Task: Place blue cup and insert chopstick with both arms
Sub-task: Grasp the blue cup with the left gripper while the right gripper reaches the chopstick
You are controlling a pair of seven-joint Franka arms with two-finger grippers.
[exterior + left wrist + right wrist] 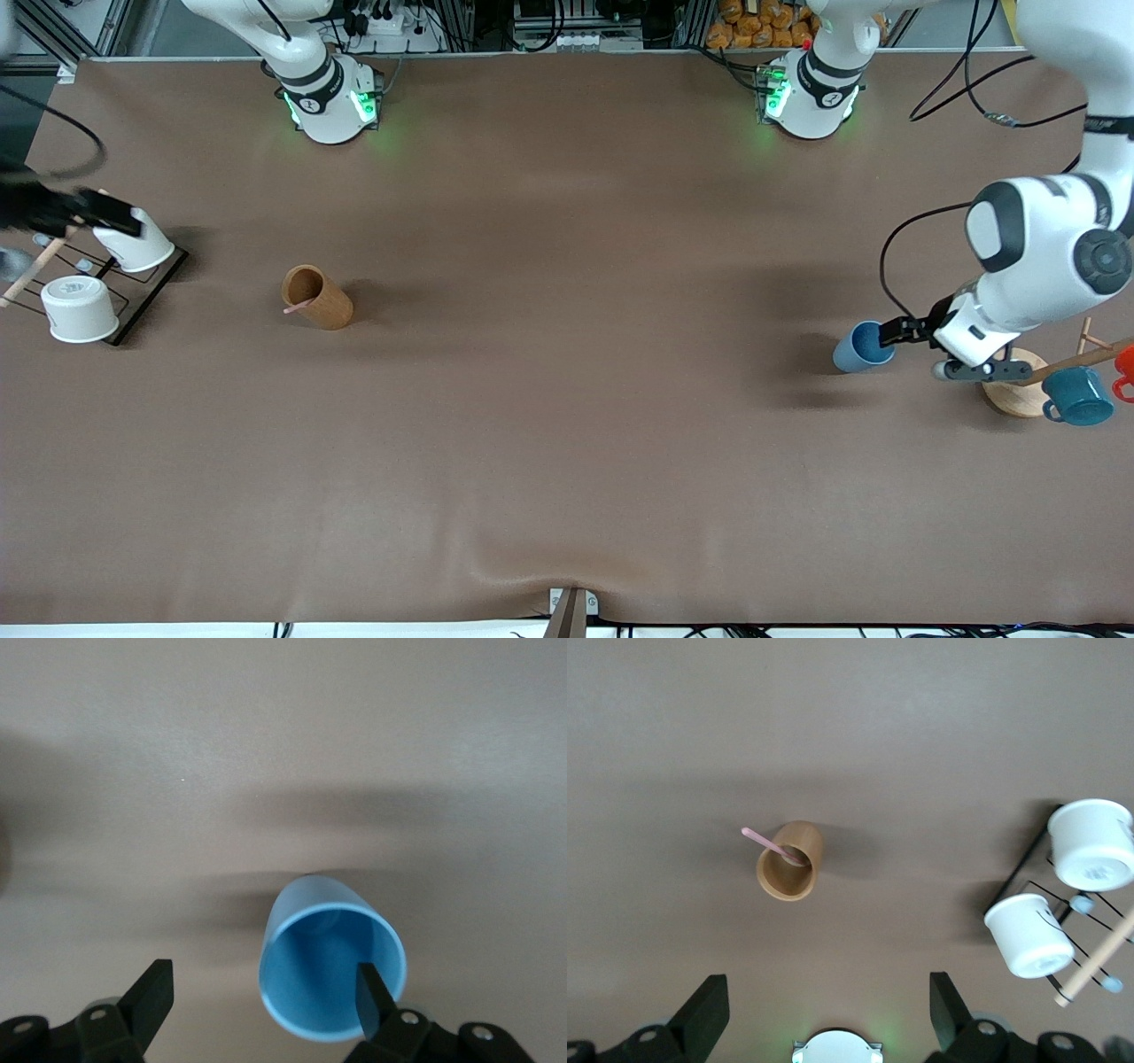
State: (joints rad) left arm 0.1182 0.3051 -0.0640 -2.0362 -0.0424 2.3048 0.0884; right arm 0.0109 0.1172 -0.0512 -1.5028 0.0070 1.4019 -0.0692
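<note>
Teal mug (pixel 1079 396) on the wooden rack (pixel 1019 394) sits lowest in the front view, at my left arm's end of the tabletop (pixel 567 443), and just beside that rack, a little toward the middle, stands the blue cup (pixel 863 346), upright with its mouth open to the ceiling. My left jaws (pixel 890 335) are still above that cup and stand wide apart; in the left wrist view one finger (pixel 372 997) shows over the blue cup's (pixel 332 961) mouth while the other (pixel 151 992) stays well outside the wall, so the wall lies below the gap between them but nothing is clamped yet. I judge the coming move turns on exactly that: closing across the rim rather than around the body. My left arm is plainly the nearer one for the cup. The chopstick (pixel 298 307) leans in the brown cup (pixel 317 297), well apart from the blue cup, toward my right arm's end. My right jaws (pixel 824 1014) hang high over the tabletop, wide apart and empty, waiting; the right wrist view shows the chopstick (pixel 771 844) slanting out of the brown cup (pixel 790 861), with the white cups (pixel 1028 935) on their wire rack (pixel 1036 859) nearby. The front view alone shows how far cup and chopstick lie from each other.
</note>
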